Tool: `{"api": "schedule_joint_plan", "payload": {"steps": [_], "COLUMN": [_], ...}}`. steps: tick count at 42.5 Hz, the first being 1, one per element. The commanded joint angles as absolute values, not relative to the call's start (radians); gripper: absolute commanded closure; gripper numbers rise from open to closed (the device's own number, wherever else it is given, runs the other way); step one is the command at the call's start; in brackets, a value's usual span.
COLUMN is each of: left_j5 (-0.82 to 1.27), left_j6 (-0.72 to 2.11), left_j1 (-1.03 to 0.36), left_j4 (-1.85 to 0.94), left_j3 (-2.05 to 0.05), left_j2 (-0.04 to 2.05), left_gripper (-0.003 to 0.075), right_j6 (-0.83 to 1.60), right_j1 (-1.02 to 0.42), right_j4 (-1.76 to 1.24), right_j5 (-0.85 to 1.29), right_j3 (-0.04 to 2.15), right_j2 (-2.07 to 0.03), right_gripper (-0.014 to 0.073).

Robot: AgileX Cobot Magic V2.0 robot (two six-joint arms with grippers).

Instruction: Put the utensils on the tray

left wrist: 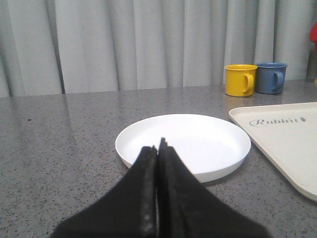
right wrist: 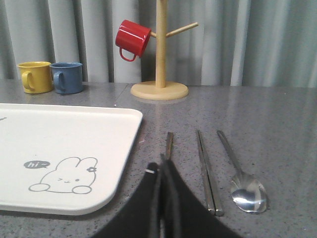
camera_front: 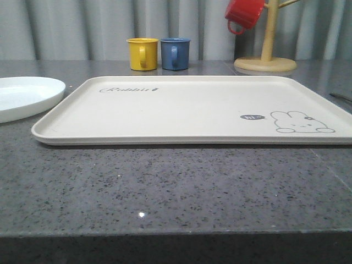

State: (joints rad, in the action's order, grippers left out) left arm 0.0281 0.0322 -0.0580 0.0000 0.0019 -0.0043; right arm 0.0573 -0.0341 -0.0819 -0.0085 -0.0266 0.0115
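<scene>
The cream tray [camera_front: 192, 110] with the rabbit drawing lies across the middle of the grey counter. To its left sits the round white plate [camera_front: 22, 99], apart from the tray. My left gripper [left wrist: 158, 144] is shut with nothing in it, low over the counter just short of the plate [left wrist: 198, 144]. Right of the tray [right wrist: 64, 139] three silver utensils lie side by side: a fork handle [right wrist: 169, 144], a long straight bar [right wrist: 205, 168] and a spoon [right wrist: 247, 191]. My right gripper [right wrist: 161, 161] is shut above the near end of the fork, hiding its head.
A yellow mug [camera_front: 143, 53] and a blue mug [camera_front: 175, 53] stand behind the tray. A wooden mug tree [camera_front: 265, 60] at the back right carries a red mug [camera_front: 243, 14]. A grey curtain closes off the back. Bare counter stretches in front of the tray.
</scene>
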Motion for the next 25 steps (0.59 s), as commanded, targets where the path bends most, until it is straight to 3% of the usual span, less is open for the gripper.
{"api": "schedule_joint_plan", "payload": {"steps": [1, 25], "left_j5": [-0.049, -0.049], "left_j6": [0.021, 0.021], "left_j1": [-0.058, -0.058], "left_j4": [0.0, 0.0], "left_j3": [0.015, 0.015], "left_j2": [-0.024, -0.024], "left_gripper": [0.0741, 0.0741], "right_j6": [0.058, 0.058], "right_j1": [-0.032, -0.031], "right_j4": [-0.084, -0.084], "right_j5": [-0.093, -0.106], "right_j3": [-0.026, -0.026], "right_j2": [0.025, 0.025], "right_gripper": [0.0707, 0.0707]}}
